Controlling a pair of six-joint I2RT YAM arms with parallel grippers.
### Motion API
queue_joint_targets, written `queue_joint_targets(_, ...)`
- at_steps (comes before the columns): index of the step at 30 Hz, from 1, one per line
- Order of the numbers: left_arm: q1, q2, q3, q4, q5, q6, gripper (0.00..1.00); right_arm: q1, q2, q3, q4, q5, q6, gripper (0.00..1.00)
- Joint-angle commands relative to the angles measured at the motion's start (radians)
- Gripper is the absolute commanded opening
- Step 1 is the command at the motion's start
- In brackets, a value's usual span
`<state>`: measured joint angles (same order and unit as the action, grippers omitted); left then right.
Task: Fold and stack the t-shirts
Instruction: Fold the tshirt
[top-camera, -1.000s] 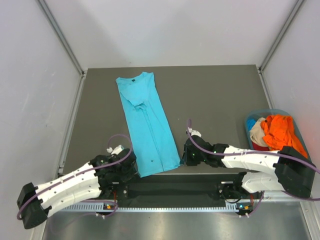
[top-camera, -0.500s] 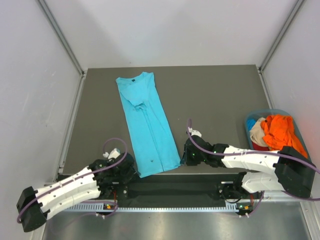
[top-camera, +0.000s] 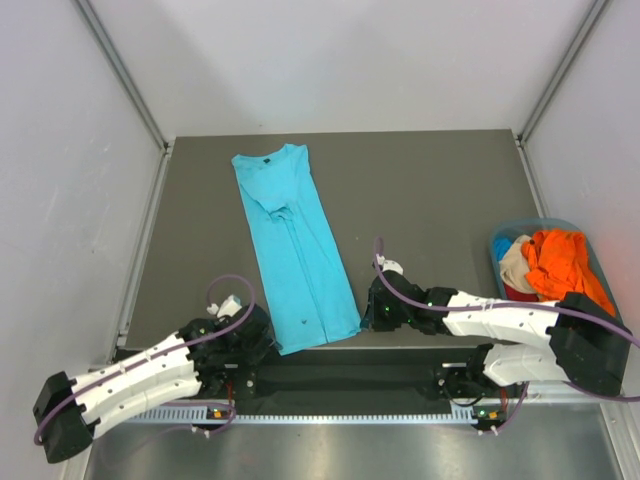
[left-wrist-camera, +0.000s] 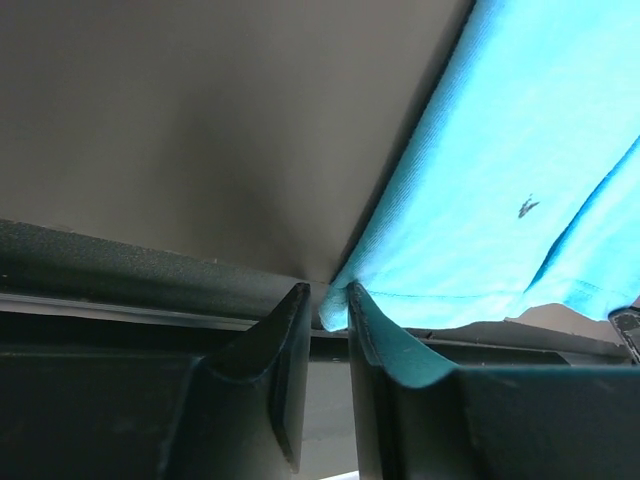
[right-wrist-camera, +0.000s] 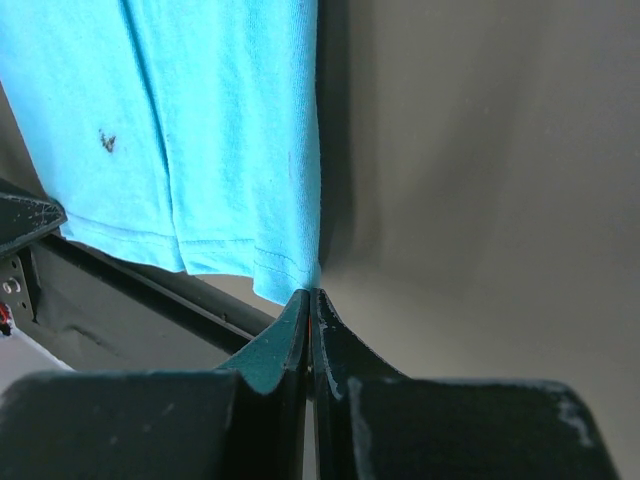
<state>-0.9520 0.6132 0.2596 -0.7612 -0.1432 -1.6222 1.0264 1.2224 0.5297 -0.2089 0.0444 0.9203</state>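
A dark grey table (top-camera: 430, 200) sits between plain white walls (top-camera: 350, 60), and a ribbed metal rail (top-camera: 330, 413) runs along its near edge behind the arm bases.

From above, the fingertips of both grippers are hidden under their own black wrists. The left gripper (left-wrist-camera: 328, 300) is low at the near edge, at the near left corner of the turquoise shirt (top-camera: 295, 250). Its wrist camera shows the jaws slightly apart, with the tip of the hem corner reaching into the narrow gap. Whether the cloth is pinched is hard to make out. The right gripper (right-wrist-camera: 311, 298) is at the near right corner of the hem with its jaws pressed together. The cloth runs right down to the tips, but it cannot be told whether any is caught between them.

The shirt lies flat as a long narrow strip, collar at the far end and hem at the near edge, angled slightly left going away. A small dark mark (left-wrist-camera: 527, 207) shows near the hem.

At the table's right edge is a blue-grey basket (top-camera: 540, 221), partly covered by the right arm (top-camera: 510, 320). It holds a crumpled orange shirt (top-camera: 560, 260), a beige shirt (top-camera: 515, 265) and a sliver of a red shirt (top-camera: 520, 292), well apart from the turquoise one.
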Motion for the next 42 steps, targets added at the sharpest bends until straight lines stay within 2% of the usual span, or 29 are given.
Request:
queue_joint_targets(1, -0.004, 0.005, -0.016, 0.042, -0.035, -0.011, 0.26, 0.02, -0.004, 0.007, 0.019, 0.012, 0.006, 0.0)
queue_joint_targets(4, -0.004, -0.009, -0.02, 0.065, -0.045, -0.008, 0.21, 0.02, -0.004, 0.003, 0.023, 0.011, 0.009, 0.0)
queue_joint_targets(5, -0.004, -0.012, -0.022, 0.075, -0.047, 0.007, 0.17, 0.02, -0.004, 0.0, 0.023, 0.014, 0.011, 0.0)
queue_joint_targets(7, -0.004, -0.026, -0.019, 0.074, -0.045, 0.008, 0.01, 0.021, -0.006, -0.002, 0.025, 0.012, 0.012, 0.0)
queue_joint_targets(8, -0.004, -0.033, -0.016, 0.065, -0.044, 0.007, 0.0, 0.021, -0.009, -0.002, 0.022, 0.009, 0.014, 0.0)
queue_joint_targets(15, -0.004, -0.018, 0.105, -0.139, -0.091, 0.022, 0.0, 0.031, -0.05, 0.004, -0.012, 0.02, 0.032, 0.0)
queue_joint_targets(20, -0.004, 0.063, 0.194, -0.222, -0.113, 0.081, 0.0, 0.105, -0.021, 0.015, 0.003, 0.048, 0.103, 0.0)
queue_joint_targets(23, -0.004, 0.085, 0.216, -0.219, -0.099, 0.097, 0.0, 0.142, -0.001, 0.029, 0.005, 0.074, 0.127, 0.0)
queue_joint_targets(28, -0.004, 0.051, 0.172, -0.126, -0.07, 0.099, 0.0, 0.144, 0.014, 0.078, -0.04, 0.117, 0.106, 0.0)
queue_joint_targets(31, -0.002, 0.026, 0.155, -0.09, -0.087, 0.091, 0.0, 0.118, 0.031, 0.13, -0.075, 0.117, 0.055, 0.0)
queue_joint_targets(35, 0.005, 0.034, 0.187, -0.084, -0.127, 0.099, 0.0, 0.011, 0.081, 0.199, -0.096, 0.08, -0.055, 0.0)
queue_joint_targets(38, 0.062, 0.089, 0.213, -0.009, -0.11, 0.162, 0.0, -0.043, 0.127, 0.263, -0.093, 0.045, -0.131, 0.0)
queue_joint_targets(42, 0.264, 0.224, 0.274, 0.071, 0.017, 0.332, 0.0, -0.087, 0.204, 0.38, -0.119, 0.003, -0.207, 0.0)
